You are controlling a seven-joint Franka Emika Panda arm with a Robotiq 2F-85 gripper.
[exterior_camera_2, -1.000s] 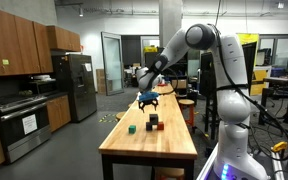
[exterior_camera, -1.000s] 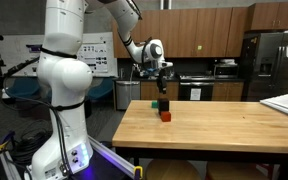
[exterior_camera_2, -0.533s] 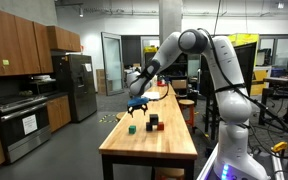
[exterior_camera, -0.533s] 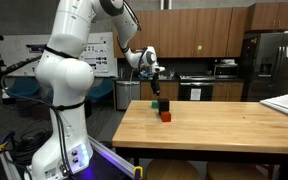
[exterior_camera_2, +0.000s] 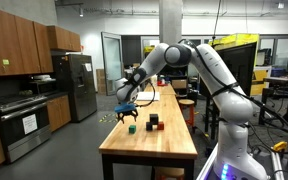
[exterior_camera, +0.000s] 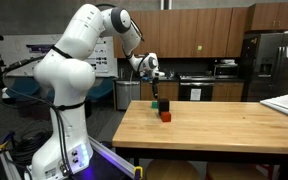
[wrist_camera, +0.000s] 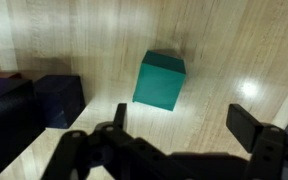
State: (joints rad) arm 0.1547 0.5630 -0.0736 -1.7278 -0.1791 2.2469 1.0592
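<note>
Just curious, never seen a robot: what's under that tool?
Below the open tool sits a green cube on the wooden table, two dark blocks nearby. Its underside is hidden.

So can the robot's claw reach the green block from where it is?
Probably yes. The claw hangs open above the green block, with nothing between them. The dark blocks sit off to one side with a gap, so the claw should fit around it.

White arm is showing glossy, rounded links (dark seams ringing each joint), ending in a black gripper.
</note>
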